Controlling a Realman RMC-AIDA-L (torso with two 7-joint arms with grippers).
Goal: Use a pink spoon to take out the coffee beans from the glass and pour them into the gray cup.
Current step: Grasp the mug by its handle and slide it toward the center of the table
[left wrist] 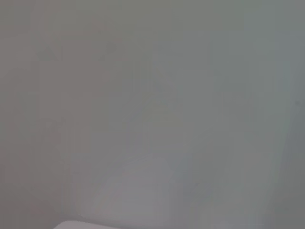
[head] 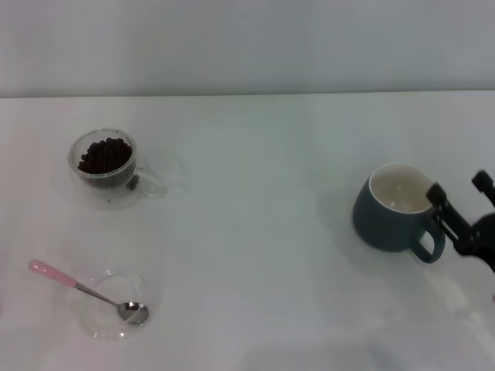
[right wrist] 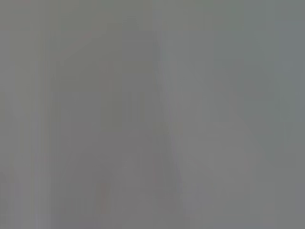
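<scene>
In the head view the glass (head: 108, 166) stands at the back left with a heap of coffee beans (head: 104, 157) in it. The pink spoon (head: 87, 291) lies at the front left, its metal bowl in a shallow clear dish (head: 116, 306) and its pink handle sticking out to the left. The gray cup (head: 394, 209) stands at the right, its handle toward the front right. My right gripper (head: 460, 189) is open at the cup's right side, one finger by the rim, holding nothing. My left gripper is out of view. Both wrist views show only blank grey.
The white table (head: 255, 232) runs back to a pale wall (head: 247, 46). The stretch between the glass and the cup holds nothing.
</scene>
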